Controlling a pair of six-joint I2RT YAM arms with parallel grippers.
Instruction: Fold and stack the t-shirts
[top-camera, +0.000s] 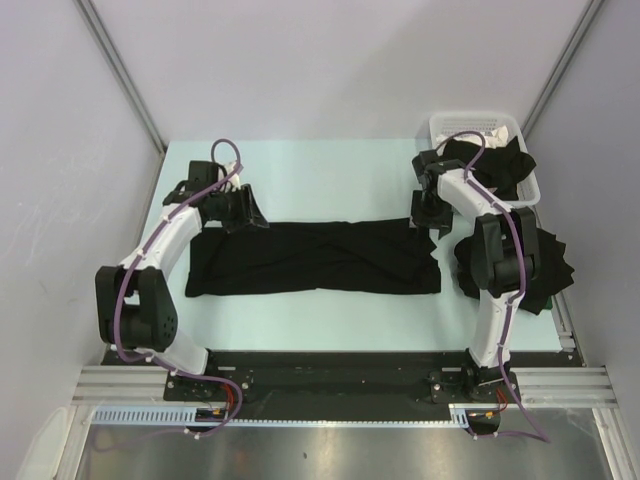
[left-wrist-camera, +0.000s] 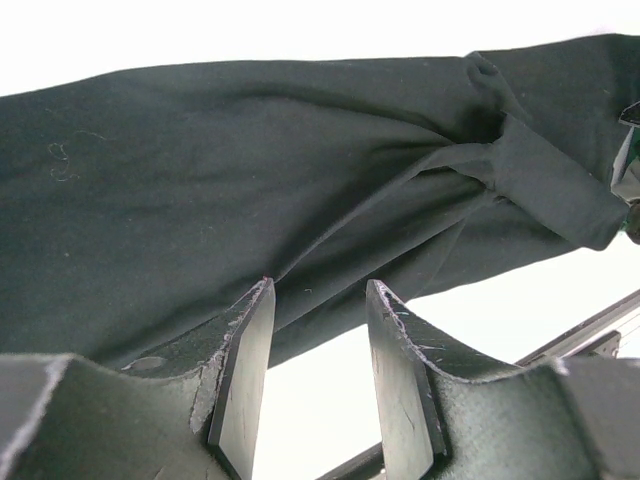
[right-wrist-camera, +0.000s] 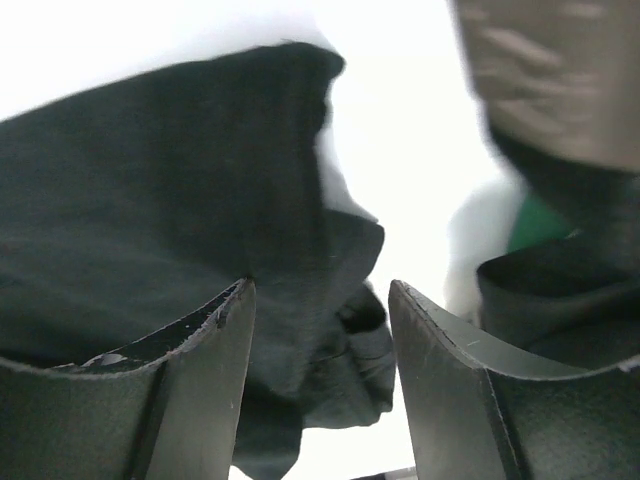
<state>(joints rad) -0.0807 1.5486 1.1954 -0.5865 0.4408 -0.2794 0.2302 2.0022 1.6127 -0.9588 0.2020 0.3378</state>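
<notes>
One black t-shirt (top-camera: 315, 258) lies on the pale worktop (top-camera: 330, 180) as a long band, folded lengthwise, running left to right between the two arms. The left pincer (top-camera: 240, 210) hovers above the band's far edge, well in from the left corner. In its wrist view, its fingers (left-wrist-camera: 240, 380) stand moderately apart with nothing clamped; bare worktop and the shirt's creased edge show through the gap. The right pincer (top-camera: 430, 215) is at the far right corner. Its jaws are also parted, and the shirt's bunched corner lies beyond them, loose, with a light gap beside the right-hand finger (right-wrist-camera: 435, 380). More black shirts (top-camera: 500, 165) spill from the white basket (top-camera: 450, 122) at the far right corner of the worktop. Another dark heap (top-camera: 548, 262) lies just right of the right arm.
</notes>
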